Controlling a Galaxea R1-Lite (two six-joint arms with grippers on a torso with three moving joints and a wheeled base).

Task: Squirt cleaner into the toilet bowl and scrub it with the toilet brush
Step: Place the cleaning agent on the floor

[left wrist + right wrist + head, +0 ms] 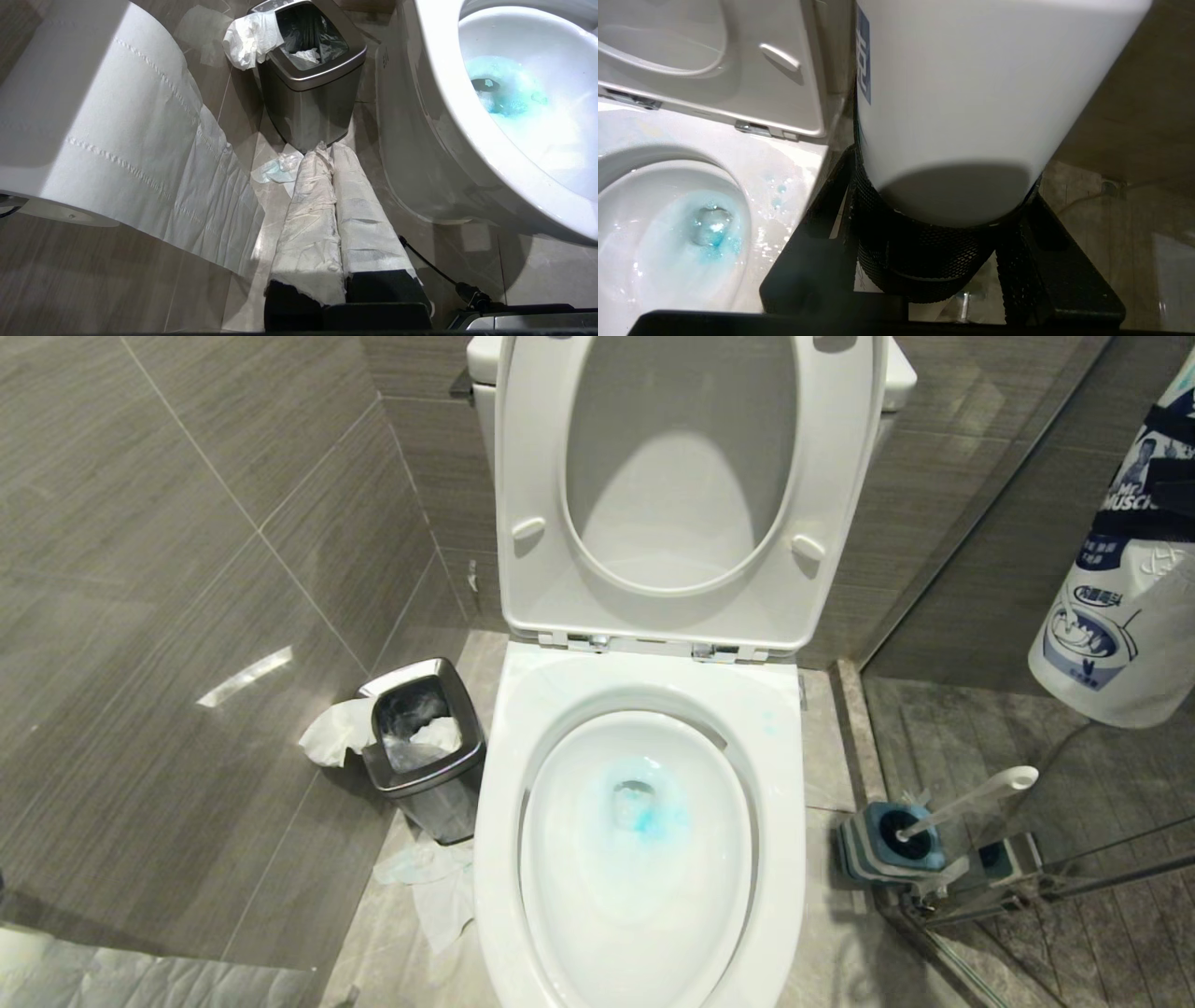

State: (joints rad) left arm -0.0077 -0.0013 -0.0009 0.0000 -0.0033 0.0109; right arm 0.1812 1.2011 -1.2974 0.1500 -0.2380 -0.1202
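Observation:
The white toilet bowl (504, 784) stands open, seat and lid up. Teal-blue cleaner (644, 814) tints the water round the drain, and a few drops dot the rim (777, 196). My right gripper (943, 200) is shut on a white cleaner bottle (1120, 579), held upright, high to the right of the bowl. The toilet brush (971, 798) leans in its blue-topped holder (887, 847) on the floor at the right, its bristles hidden. My left gripper (327, 151), its fingers wrapped in white paper, hangs shut and low beside the bowl.
A steel waste bin (425, 747) stands left of the toilet, with tissue (439, 891) on the floor around it. A toilet roll (117, 116) trails paper close to the left arm. A glass partition (1074, 887) rises behind the brush holder. Tiled walls close in on both sides.

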